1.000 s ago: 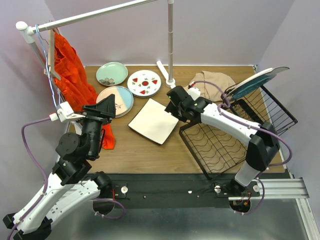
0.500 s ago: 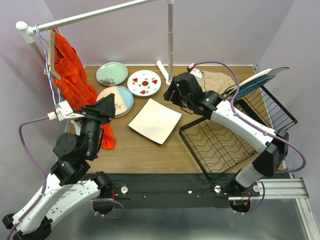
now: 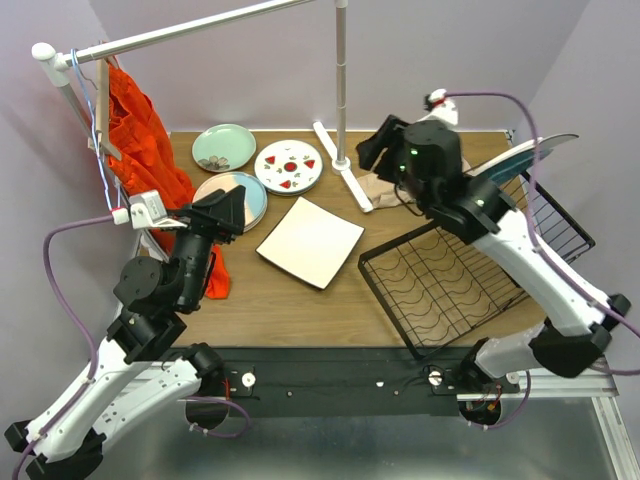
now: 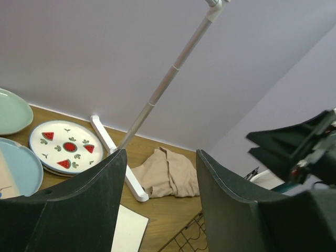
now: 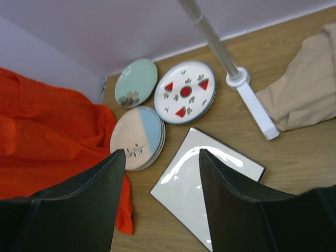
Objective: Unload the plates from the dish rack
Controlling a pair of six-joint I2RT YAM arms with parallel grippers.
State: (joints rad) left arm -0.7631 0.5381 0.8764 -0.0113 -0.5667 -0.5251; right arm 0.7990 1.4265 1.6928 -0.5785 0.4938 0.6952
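Observation:
Several plates lie on the wooden table: a pale green one (image 3: pixel 223 147), a red-spotted one (image 3: pixel 288 166), a pink-and-blue one (image 3: pixel 243 192) and a square white one (image 3: pixel 310 241). A teal plate (image 3: pixel 520 163) stands tilted in the upright part of the black dish rack (image 3: pixel 440 290) at the right. My right gripper (image 3: pixel 372 150) is raised above the table behind the rack, open and holding nothing; its wrist view looks down on the square plate (image 5: pixel 178 178). My left gripper (image 3: pixel 228 205) hovers open by the pink-and-blue plate, also holding nothing.
A white clothes rail crosses the back, with its pole (image 3: pixel 342 80) and foot (image 3: pixel 347 178) on the table. An orange garment (image 3: pixel 145 150) hangs at the left. A beige cloth (image 4: pixel 168 173) lies beside the rail foot. Purple walls close in on three sides.
My right arm has risen much higher above the table and moved back a little, staying open. The left arm has shifted slightly.

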